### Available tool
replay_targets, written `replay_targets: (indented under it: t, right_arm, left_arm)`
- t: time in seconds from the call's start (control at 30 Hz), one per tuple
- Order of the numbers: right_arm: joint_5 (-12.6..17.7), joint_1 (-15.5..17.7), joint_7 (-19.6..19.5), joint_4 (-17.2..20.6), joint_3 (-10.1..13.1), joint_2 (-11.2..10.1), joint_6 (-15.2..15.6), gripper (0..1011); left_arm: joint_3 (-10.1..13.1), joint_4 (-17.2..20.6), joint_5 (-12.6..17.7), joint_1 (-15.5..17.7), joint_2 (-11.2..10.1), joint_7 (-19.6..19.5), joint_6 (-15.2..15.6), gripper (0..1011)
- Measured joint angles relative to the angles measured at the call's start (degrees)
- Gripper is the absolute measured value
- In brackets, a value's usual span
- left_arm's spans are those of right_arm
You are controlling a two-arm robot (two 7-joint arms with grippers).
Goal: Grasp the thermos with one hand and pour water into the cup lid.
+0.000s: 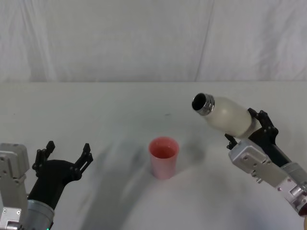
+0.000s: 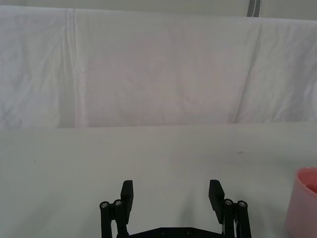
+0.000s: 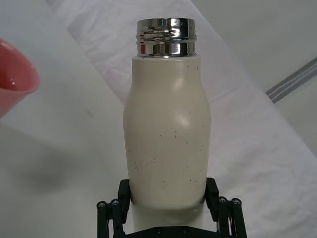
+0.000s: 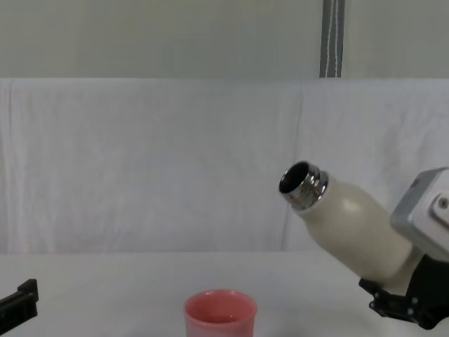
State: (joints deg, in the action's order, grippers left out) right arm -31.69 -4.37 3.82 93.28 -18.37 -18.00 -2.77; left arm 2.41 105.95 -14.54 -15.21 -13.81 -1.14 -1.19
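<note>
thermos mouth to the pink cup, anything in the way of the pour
Nothing visible. The thermos, tilted in the right gripper, has open air between its neck and the cup lid; the left gripper sits apart, open.

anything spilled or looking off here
No spill shows on the table. The thermos is tilted in the right hand with its open neck off to the side of the cup lid, not over it. The left hand sits open, idle.
</note>
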Motion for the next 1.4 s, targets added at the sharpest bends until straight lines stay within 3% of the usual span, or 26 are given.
replay_targets:
  t: [0.6, 1.4]
  right_arm:
    - [-8.5, -1.1, -0.8, -0.3, -3.4, -2.6, 1.7, 940]
    - [-14.3, -2.0, -2.4, -0.5, -5.7, -4.2, 2.8, 940]
  left_arm:
    - [0.0, 0.0, 0.0, 0.0, 0.0, 0.0, 0.0, 1001]
    - [0.0, 0.0, 0.0, 0.0, 0.0, 0.0, 0.0, 1001]
